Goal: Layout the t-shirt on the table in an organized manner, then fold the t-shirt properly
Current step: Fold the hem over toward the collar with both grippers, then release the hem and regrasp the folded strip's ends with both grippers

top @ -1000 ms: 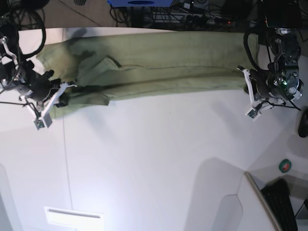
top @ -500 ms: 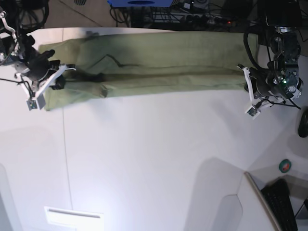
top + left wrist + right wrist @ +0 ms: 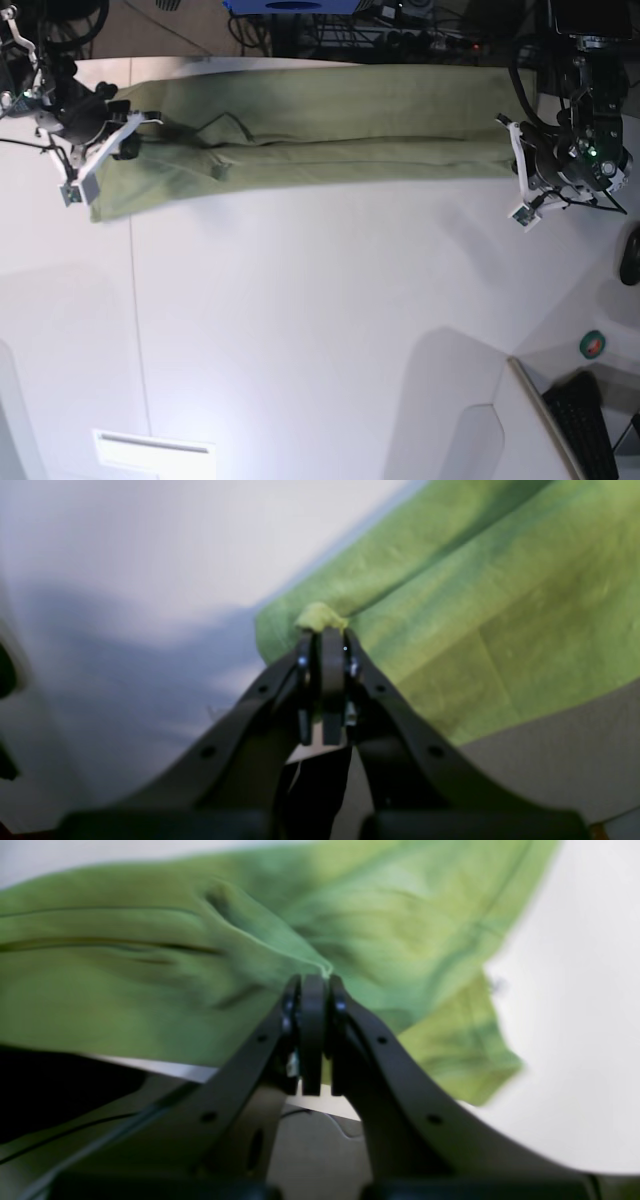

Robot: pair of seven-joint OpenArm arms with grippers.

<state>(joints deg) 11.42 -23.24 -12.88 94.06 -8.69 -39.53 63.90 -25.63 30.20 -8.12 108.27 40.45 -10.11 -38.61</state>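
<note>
T-shirt (image 3: 330,125), olive green, lies stretched in a long wrinkled band across the far side of the white counter (image 3: 320,330), its one end pinched in the closed left end effector (image 3: 324,630) and its other end in the closed right end effector (image 3: 314,977)

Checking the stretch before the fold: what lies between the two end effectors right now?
In the base view, only the t-shirt spans between the right end effector and the left end effector, pulled long across the table.
</note>
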